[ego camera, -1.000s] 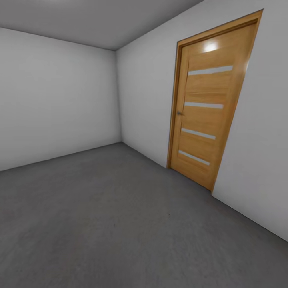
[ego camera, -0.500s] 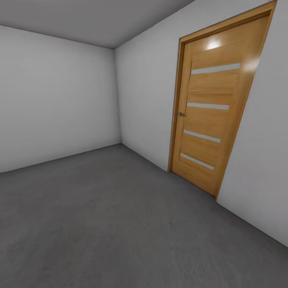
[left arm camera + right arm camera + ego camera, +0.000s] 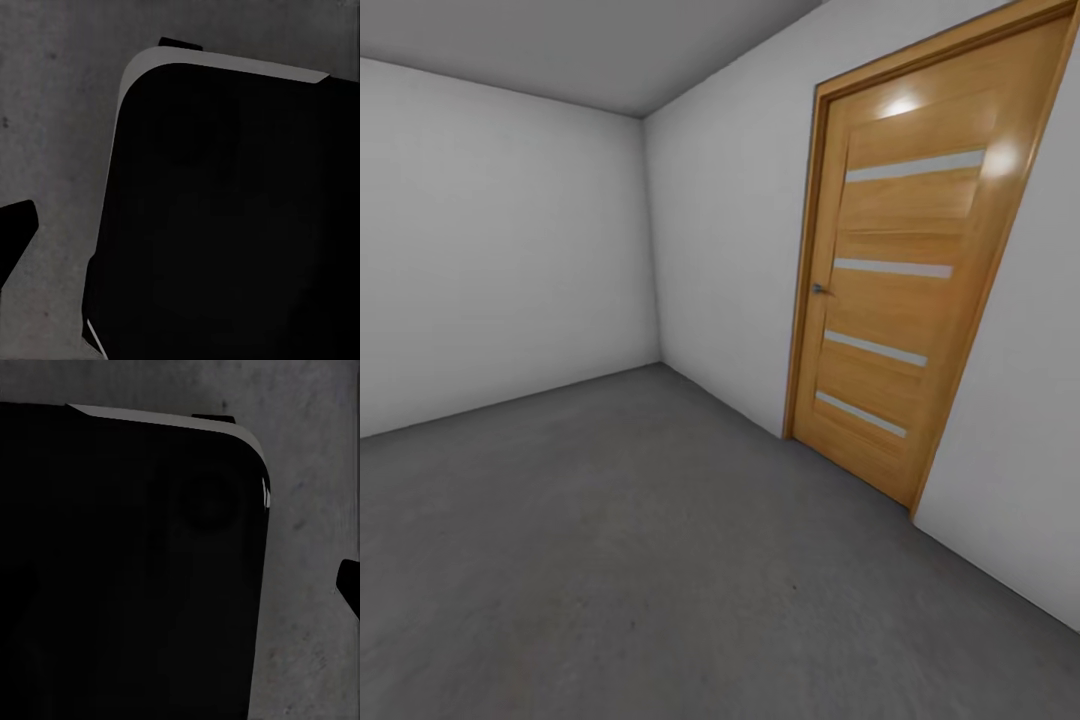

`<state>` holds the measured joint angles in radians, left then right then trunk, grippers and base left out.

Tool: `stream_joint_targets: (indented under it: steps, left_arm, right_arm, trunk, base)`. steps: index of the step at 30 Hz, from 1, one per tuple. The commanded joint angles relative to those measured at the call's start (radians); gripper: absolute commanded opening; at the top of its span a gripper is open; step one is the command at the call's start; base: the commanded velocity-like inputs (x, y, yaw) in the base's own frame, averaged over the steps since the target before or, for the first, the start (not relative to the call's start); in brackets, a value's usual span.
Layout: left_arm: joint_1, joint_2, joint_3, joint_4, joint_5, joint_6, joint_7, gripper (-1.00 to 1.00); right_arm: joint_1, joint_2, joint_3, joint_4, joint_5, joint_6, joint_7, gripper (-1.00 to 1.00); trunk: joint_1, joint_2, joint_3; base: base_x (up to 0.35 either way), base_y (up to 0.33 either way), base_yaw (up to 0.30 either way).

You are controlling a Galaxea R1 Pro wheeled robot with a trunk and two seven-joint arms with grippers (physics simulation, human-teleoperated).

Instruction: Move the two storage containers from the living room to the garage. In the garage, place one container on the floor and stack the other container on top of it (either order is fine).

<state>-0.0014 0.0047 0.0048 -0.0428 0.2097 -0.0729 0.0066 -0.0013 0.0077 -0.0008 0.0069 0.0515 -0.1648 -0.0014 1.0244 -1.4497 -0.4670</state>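
The two storage containers are out of view, and so is the living room. The head view looks into a bare room with grey-white walls [image 3: 500, 250] and a dark grey concrete floor [image 3: 660, 560], which matches the garage. In both wrist views the same speckled floor [image 3: 52, 112] [image 3: 315, 487] lies under a large black rounded body [image 3: 225, 217] [image 3: 127, 570], apparently part of my own base.
A closed light wood door [image 3: 905, 290] with four pale horizontal strips and a small handle [image 3: 818, 289] stands in the right wall. The room's far corner [image 3: 650, 240] lies ahead to the left. A dark wedge [image 3: 15, 232] pokes in at each wrist picture's outer edge.
The whole head picture has shifted: the door has grown larger and slid right, so the camera has moved closer. Nothing in the room itself has moved.
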Motion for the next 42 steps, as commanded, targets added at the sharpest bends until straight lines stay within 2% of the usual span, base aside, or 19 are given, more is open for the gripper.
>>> stream_joint_targets:
  steps: [1, 42]
  left_arm:
    - [0.000, 0.000, 0.000, 0.000, 0.005, -0.002, 0.001, 1.00]
    - [0.000, 0.000, 0.001, 0.000, 0.005, -0.002, 0.001, 1.00]
  right_arm:
    - [0.000, 0.000, -0.001, 0.001, 0.005, -0.004, 0.000, 1.00]
    - [0.000, 0.000, -0.001, 0.001, 0.005, -0.004, 0.000, 1.00]
  trunk:
    - [0.001, 0.000, -0.001]
    - [0.001, 0.000, -0.001]
  base:
    - [0.323, 0.000, 0.000]
    - [0.323, 0.000, 0.000]
